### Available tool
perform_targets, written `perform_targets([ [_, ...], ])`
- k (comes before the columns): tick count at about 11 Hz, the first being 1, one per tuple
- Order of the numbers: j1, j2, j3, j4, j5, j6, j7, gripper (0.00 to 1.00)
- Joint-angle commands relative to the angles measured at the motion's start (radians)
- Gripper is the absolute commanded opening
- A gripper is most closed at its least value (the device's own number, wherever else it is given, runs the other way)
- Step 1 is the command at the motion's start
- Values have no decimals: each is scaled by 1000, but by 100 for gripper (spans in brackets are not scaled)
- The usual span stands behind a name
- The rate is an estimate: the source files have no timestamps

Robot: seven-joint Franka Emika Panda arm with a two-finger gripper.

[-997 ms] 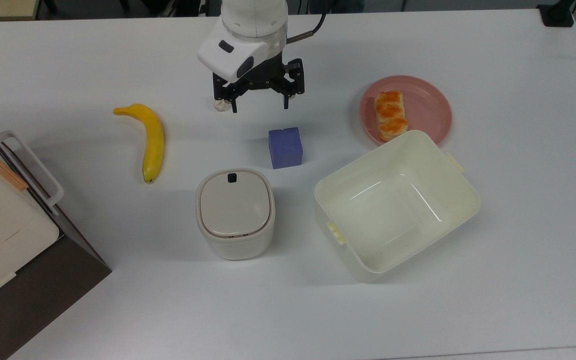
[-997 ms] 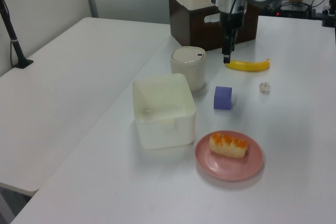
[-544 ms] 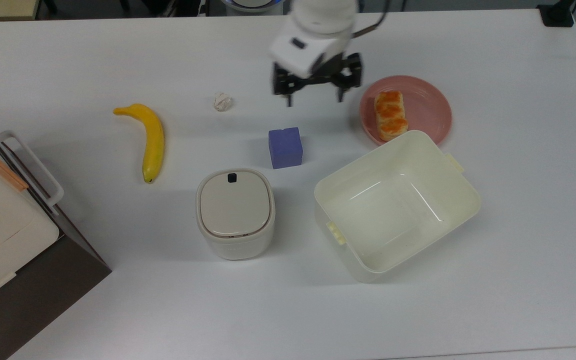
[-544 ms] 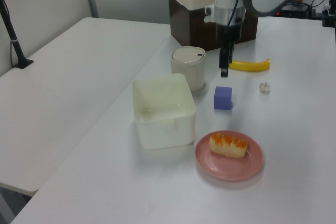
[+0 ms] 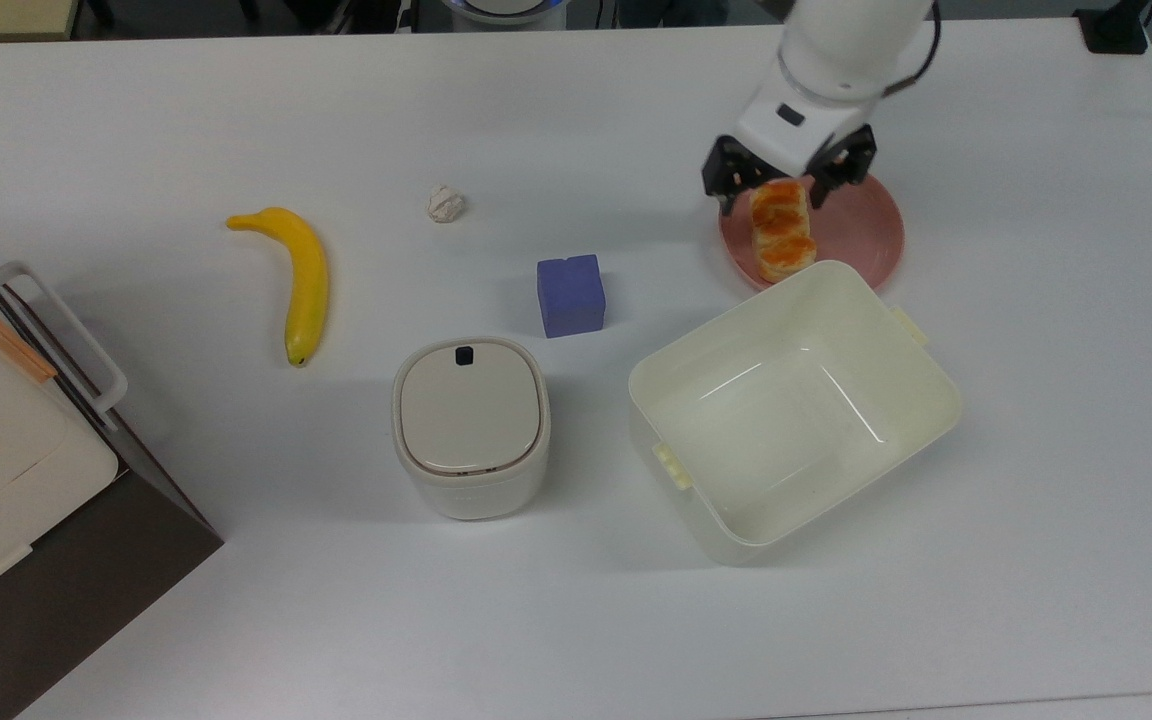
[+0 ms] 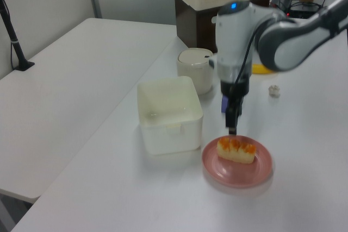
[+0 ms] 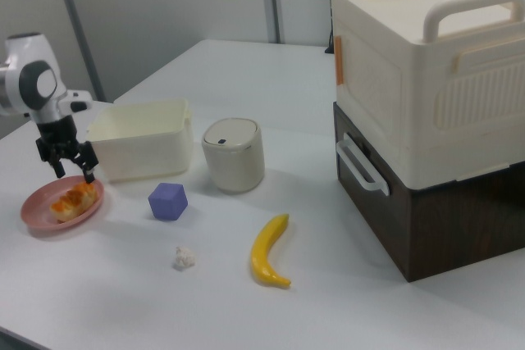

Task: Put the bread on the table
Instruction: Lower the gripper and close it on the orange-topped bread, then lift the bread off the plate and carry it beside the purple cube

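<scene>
On the round pink plate [image 5: 861,225] lies the small orange-brown bread [image 5: 781,230], not yet on the big white table [image 5: 576,620]. Right above the plate hangs the black two-finger gripper [image 5: 774,193], spread wide, one finger on each side of the bread's far end.

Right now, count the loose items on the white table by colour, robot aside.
Yellow: 1, curved banana
Purple: 1, cube block
Pink: 1, round plate
Orange-brown: 1, glossy oblong bread
White/cream: 3, crumpled paper ball, lidded canister, open plastic bin
Total: 7
</scene>
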Motion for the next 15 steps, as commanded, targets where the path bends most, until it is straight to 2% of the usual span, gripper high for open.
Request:
perform_targets([
  [1,73,83,-16,24,-17,50,88,98],
  [3,96,148,-16,45,-28,79,132,96],
  [4,96,163,-16,53,-53,86,146,83],
  [5,95,162,-14,54,-61,84,143,39],
  [6,90,154,-16,62,-63,76,138,13],
  [7,87,122,-14,62,-63,49,122,5],
  [8,76,63,-14,59,-61,-45,56,2],
  [11,-5,-76,-14,62,-58,-273,-97,2],
  [12,-41,-76,-16,59,-70,-323,-156,5],
  [13,-89,-71,-16,45,-124,-332,-203,12],
  [14,-141,-67,-16,30,-177,-327,-230,32],
  [15,-173,-61,-19,27,-208,-323,-254,84],
])
